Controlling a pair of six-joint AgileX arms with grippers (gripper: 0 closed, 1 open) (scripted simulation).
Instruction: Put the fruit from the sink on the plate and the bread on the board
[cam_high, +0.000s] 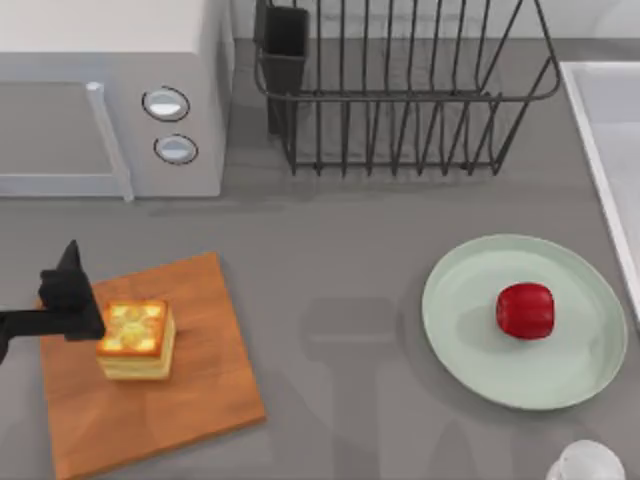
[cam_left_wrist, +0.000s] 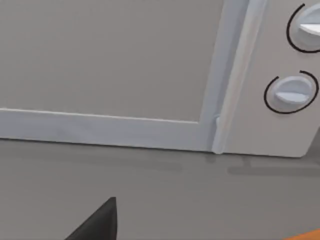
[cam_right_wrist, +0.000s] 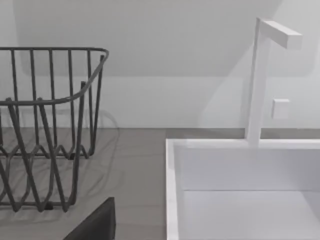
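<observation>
Jaws of the left gripper (cam_high: 75, 300) sat at the left edge of the top view, over the left part of the board (cam_high: 200, 370) and just beside the bread (cam_high: 137, 340); whether they stood apart or together could not be told. One dark finger (cam_left_wrist: 97, 225) of it showed at the lower edge of the left wrist view, against grey worktop (cam_left_wrist: 175, 200), with the microwave (cam_left_wrist: 150, 75) and its two round knobs beyond.

The bread stood on the board, in the board's upper left part, toasted face up. The board lay tilted in the lower left of the top view.

The fruit (cam_high: 525, 310) rested on the plate (cam_high: 470, 340), about at the plate's middle, in the lower right of the frame. The sink (cam_high: 610, 130) ran along the right edge, its rim near the plate.

A black wire rack (cam_high: 400, 90) stood at the upper middle, and a small white round object (cam_high: 590, 465) sat at the lower right corner.

The right wrist view held one dark finger (cam_right_wrist: 95, 225) of the right gripper low in the frame, with the rack (cam_right_wrist: 45, 125), the sink basin (cam_right_wrist: 240, 200) and a white tap (cam_right_wrist: 260, 80); its jaws could not be judged either.
</observation>
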